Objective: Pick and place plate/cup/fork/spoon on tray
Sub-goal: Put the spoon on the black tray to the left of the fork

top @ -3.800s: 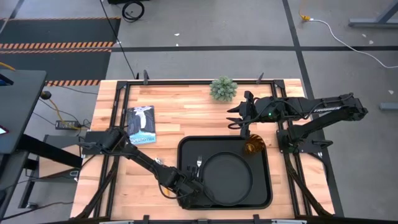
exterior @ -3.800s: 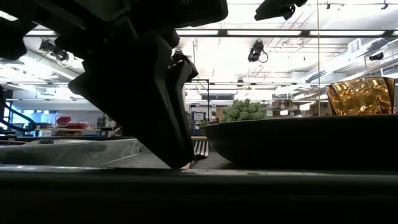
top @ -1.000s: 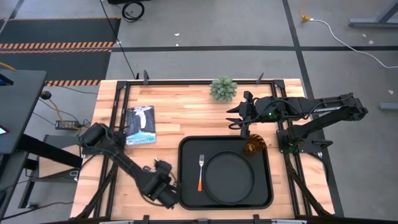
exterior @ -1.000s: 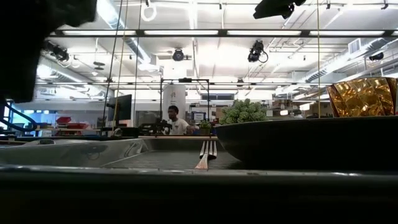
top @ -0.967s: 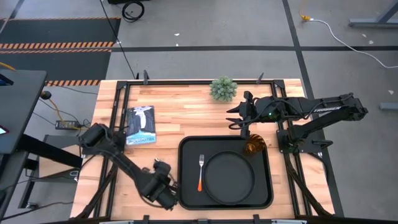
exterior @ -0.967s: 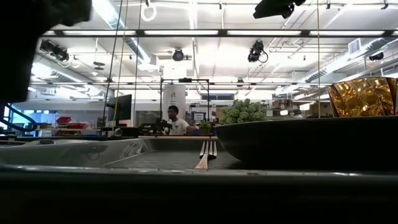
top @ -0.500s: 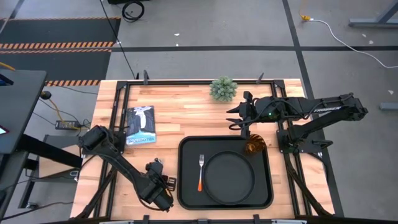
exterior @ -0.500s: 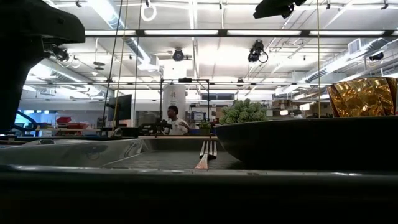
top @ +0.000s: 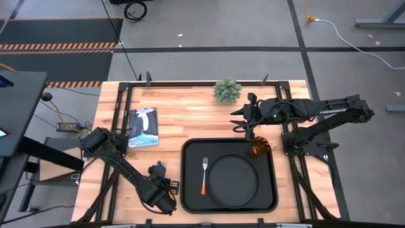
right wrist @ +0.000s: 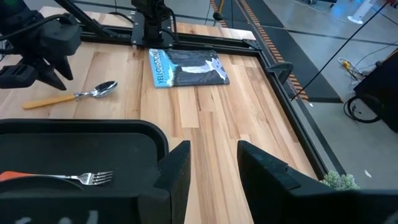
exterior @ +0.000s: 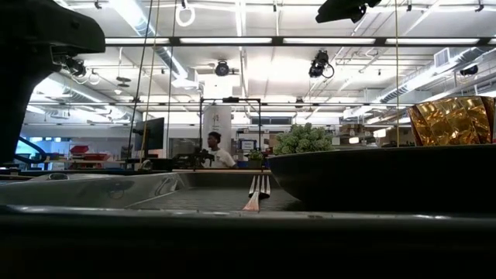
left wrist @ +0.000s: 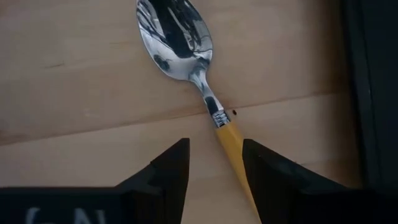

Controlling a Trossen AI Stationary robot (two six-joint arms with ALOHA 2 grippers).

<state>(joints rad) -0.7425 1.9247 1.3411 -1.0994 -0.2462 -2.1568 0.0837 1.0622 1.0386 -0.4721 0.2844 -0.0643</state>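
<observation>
Fingers of the left gripper stand parted over the spoon's orange handle, gripping nothing; the spoon lies on the wooden table just left of the tray. The right gripper, also parted and empty, waits beyond the cup; plate and fork rest in the tray.

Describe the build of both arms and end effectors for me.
Both arms are dark, jointed and slim. The left end effector and right end effector each have two black, wedge-shaped fingers. The right arm carries white lettering and thin black cables.
</observation>
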